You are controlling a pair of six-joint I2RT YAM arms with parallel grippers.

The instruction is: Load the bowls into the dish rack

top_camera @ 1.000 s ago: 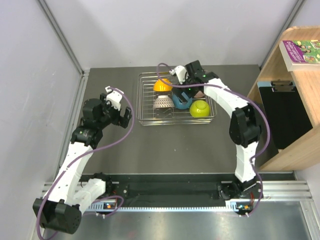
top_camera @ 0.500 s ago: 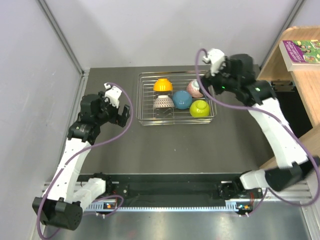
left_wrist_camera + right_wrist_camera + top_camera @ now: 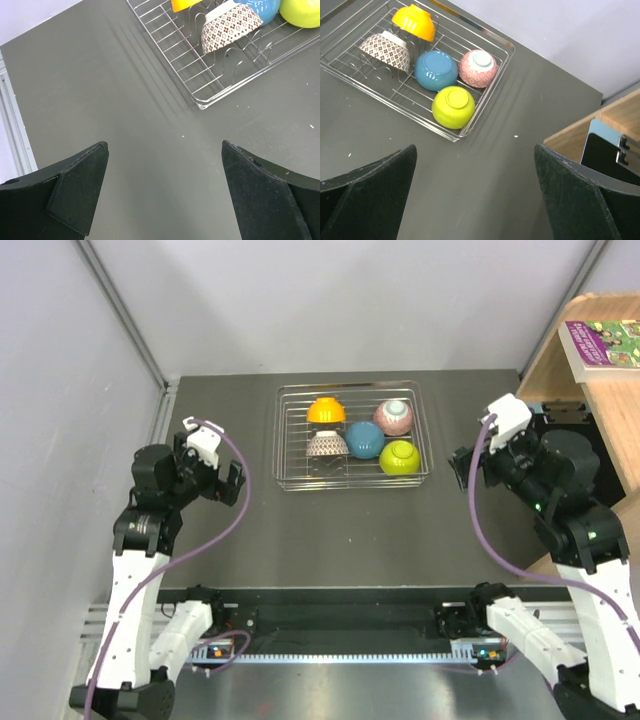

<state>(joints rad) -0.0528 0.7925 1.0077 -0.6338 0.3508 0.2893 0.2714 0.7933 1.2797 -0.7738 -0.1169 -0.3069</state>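
The silver wire dish rack (image 3: pixel 350 483) stands at the back middle of the table. In it are the orange bowl (image 3: pixel 326 410), the mosaic bowl (image 3: pixel 327 445), the blue bowl (image 3: pixel 364 439), the pinkish bowl (image 3: pixel 394 417) and the lime green bowl (image 3: pixel 398 456). My left gripper (image 3: pixel 232 485) is open and empty, left of the rack over bare table (image 3: pixel 164 150). My right gripper (image 3: pixel 462 468) is open and empty, right of the rack (image 3: pixel 475 150). The right wrist view shows the rack (image 3: pixel 505 47) with the green bowl (image 3: pixel 453 106) nearest. The left wrist view shows the rack's corner (image 3: pixel 200 95) and the mosaic bowl (image 3: pixel 231 22).
A wooden shelf (image 3: pixel 590 390) stands at the right with a book (image 3: pixel 603 343) on top and a black clipboard (image 3: pixel 575 470) against it. A metal rail (image 3: pixel 160 430) runs along the table's left edge. Grey walls close the back and left.
My right gripper has pulled out of the rack to the right and nearer, leaving the pinkish bowl in the rack. My left arm has drawn back to the left.
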